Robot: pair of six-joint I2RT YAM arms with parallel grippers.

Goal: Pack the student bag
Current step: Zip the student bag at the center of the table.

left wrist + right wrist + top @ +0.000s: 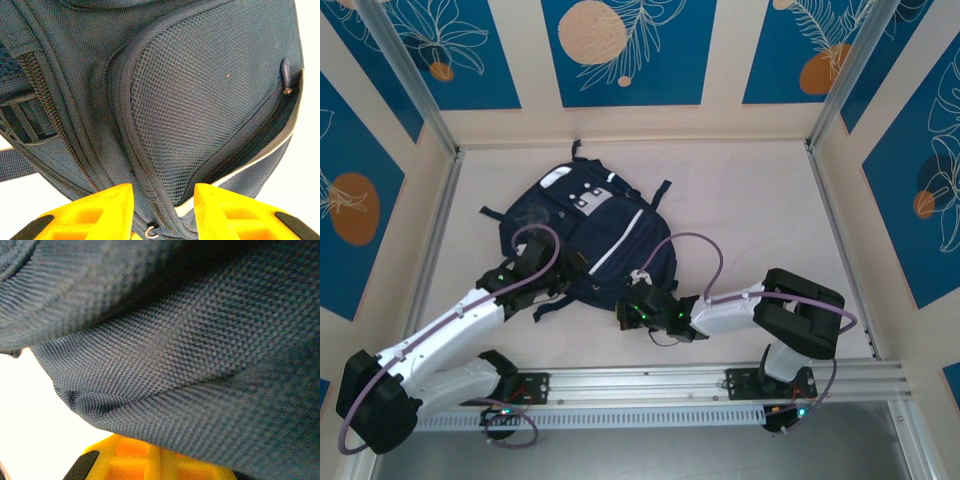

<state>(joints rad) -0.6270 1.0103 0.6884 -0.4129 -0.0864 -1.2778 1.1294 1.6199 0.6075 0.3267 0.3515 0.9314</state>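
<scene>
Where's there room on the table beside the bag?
Biggest bare patch: table between the student bag and the right rail. A thinner strip lies between bag and back wall. Crowded along its near edge, where the left gripper and right gripper sit.

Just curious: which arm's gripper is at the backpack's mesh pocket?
The left gripper: its yellow fingers flank the corner of the mesh pocket; the right gripper meets plain fabric.

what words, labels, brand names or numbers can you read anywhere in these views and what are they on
No text can be read.
student bag: its white-grey patches may carry print, but they are too small and blurred to read from the top view.
mesh pocket and zip: plain, no lettering.
wall panels: leaf and circle patterns, no words.
</scene>
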